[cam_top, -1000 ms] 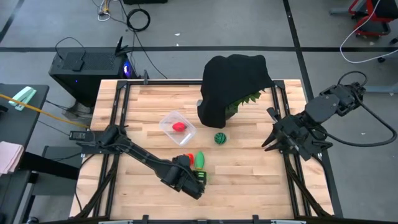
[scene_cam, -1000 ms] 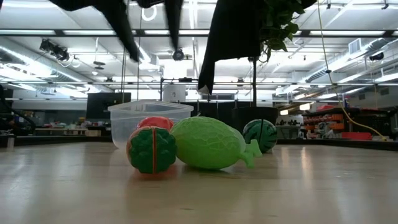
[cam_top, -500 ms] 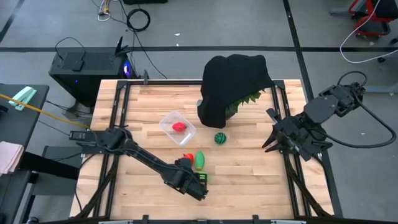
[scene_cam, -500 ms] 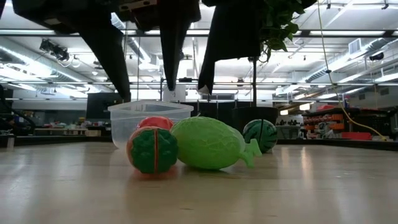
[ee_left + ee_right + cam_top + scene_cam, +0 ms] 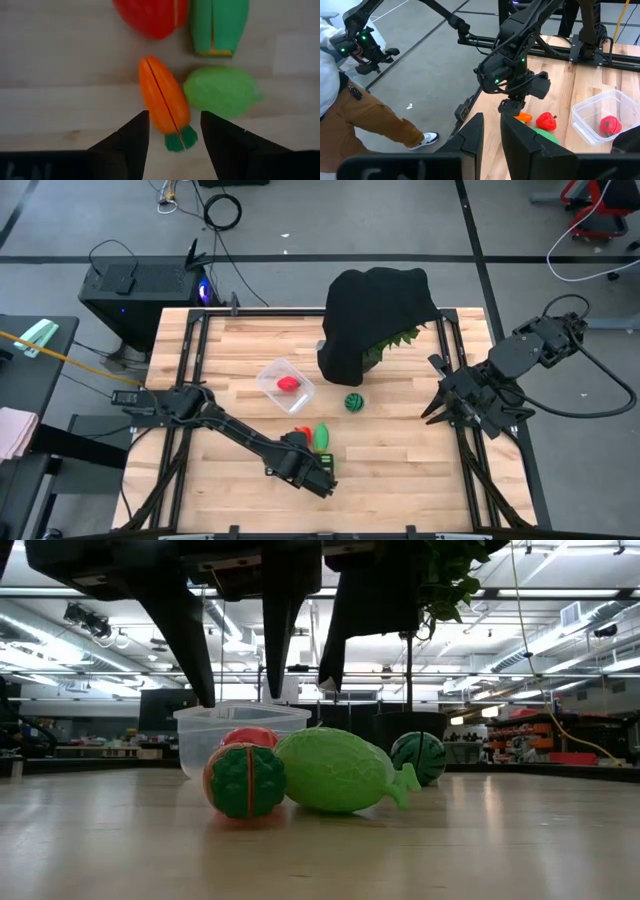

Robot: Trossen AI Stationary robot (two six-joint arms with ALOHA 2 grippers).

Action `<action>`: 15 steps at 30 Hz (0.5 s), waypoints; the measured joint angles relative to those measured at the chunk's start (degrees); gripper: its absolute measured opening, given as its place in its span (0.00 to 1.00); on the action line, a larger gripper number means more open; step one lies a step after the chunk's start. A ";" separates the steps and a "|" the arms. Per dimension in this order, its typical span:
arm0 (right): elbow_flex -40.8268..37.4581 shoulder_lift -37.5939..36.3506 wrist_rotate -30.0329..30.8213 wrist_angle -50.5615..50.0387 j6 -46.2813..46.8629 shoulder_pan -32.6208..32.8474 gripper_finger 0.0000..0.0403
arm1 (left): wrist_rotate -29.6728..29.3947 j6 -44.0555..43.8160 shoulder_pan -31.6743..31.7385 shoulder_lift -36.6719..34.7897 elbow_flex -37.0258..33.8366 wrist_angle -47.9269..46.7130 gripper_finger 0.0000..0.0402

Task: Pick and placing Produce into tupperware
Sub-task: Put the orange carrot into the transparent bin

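Observation:
On the table lie an orange carrot (image 5: 162,100) with a green leaf end (image 5: 180,140), a light green fruit (image 5: 220,91), a red pepper (image 5: 150,17) and a green piece (image 5: 220,25). My left gripper (image 5: 172,117) hangs open just above them, pointing down, a finger on either side of the carrot's leaf end. The low view shows its fingers (image 5: 195,650) clear of the produce (image 5: 335,770). The tupperware (image 5: 285,383) rests on its base, holding one red piece (image 5: 289,384). A striped dark green ball (image 5: 353,402) lies to its right. My right gripper (image 5: 492,135) waits at the right edge with a narrow gap.
A black cloth over spiky green leaves (image 5: 375,320) stands at the far middle of the table. Black rails (image 5: 190,340) run along both table sides. Beyond the near edge, a person (image 5: 350,90) in tan trousers stands holding a controller. Bare wood lies between the ball and the right arm.
My left gripper has come down over the cluster of produce, drifting slightly toward the table's near edge; in the low view its fingers now reach lower, close above the pieces. The produce has not moved.

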 joint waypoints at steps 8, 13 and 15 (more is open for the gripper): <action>0.00 0.00 -0.28 0.00 0.41 0.00 0.18 | -0.68 2.90 0.75 0.17 0.00 -0.44 0.52; 0.00 0.00 -0.50 0.01 0.42 0.00 0.18 | -0.84 2.97 0.72 0.72 0.02 -0.64 0.60; 0.00 0.00 -0.57 0.00 0.41 0.00 0.18 | -0.84 2.37 0.59 0.90 0.01 -0.74 0.63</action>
